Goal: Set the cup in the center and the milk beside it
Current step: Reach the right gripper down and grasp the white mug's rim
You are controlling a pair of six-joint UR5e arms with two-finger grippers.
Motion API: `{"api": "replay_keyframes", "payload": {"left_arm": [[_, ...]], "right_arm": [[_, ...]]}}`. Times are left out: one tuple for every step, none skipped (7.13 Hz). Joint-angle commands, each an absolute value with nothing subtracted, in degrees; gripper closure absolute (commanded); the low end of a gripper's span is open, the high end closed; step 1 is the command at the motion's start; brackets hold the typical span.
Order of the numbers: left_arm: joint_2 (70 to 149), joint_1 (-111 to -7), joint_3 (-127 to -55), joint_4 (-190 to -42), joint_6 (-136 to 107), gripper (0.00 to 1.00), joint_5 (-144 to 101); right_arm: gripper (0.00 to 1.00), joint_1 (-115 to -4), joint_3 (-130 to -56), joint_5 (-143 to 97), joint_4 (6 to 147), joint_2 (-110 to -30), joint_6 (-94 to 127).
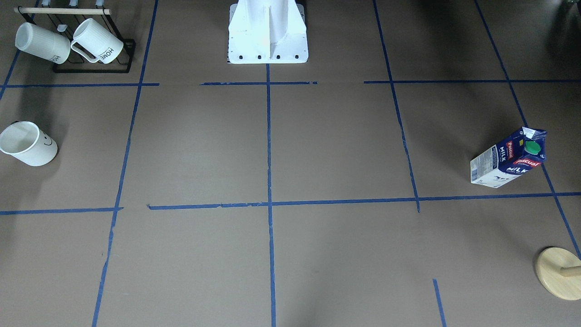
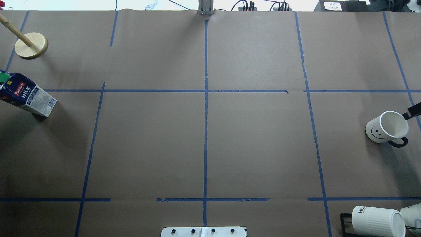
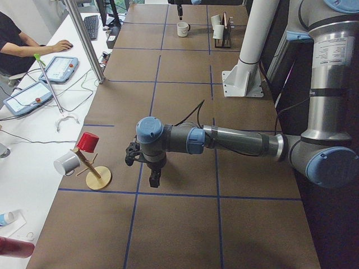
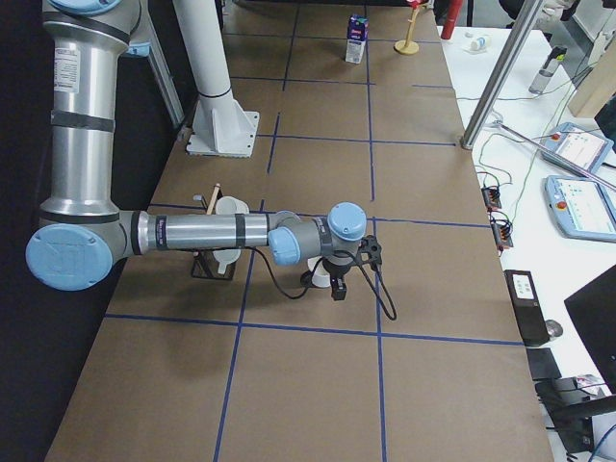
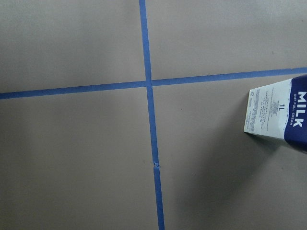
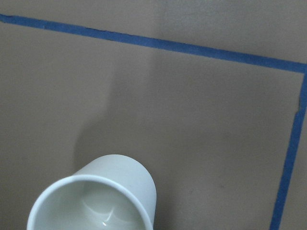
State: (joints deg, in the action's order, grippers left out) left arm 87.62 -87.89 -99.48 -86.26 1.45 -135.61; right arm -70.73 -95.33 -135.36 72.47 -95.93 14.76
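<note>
- cup (image 1: 28, 144) upright on surface (image 1: 345, 150), well apart from center (image 1: 269, 204), robot's right side
- milk (image 1: 509, 158) upright, well apart from center, opposite side
- left jaws, right jaws: released

ribbed HOME mugs (image 1: 97, 42), black rack (image 1: 93, 71), wooden stand (image 1: 554, 272)

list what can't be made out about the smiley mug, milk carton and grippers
Left gripper: only in the exterior left view, small.
Right gripper: mostly beyond the overhead view's right edge.
Plain white smiley-face mug: cropped by the right wrist view's bottom edge; face and handle unseen there.
Dark-blue and white milk carton: top cut by the overhead view's left edge.
</note>
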Motion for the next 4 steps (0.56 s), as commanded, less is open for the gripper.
{"api": "replay_keyframes", "payload": {"left_arm": [[87.63, -87.89, -99.49, -86.31, 1.49, 0.00, -135.62], [87.63, -87.89, -99.49, -86.31, 1.41, 0.00, -135.62], [87.63, -87.89, -99.58, -86.31, 1.32, 0.00, -135.62], [87.63, -87.89, -99.58, -86.22, 1.32, 0.00, -135.62]], "right_arm": [[0.39, -67.77, -94.31, -134.30, 70.22, -95.98, 16.70], [0.81, -67.76, -93.96, -134.38, 70.22, -96.06, 16.70], [0.96, -67.68, -94.04, -134.56, 70.22, -95.98, 16.70], [1.00, -67.68, -94.30, -134.47, 70.22, -95.72, 16.79]]}}
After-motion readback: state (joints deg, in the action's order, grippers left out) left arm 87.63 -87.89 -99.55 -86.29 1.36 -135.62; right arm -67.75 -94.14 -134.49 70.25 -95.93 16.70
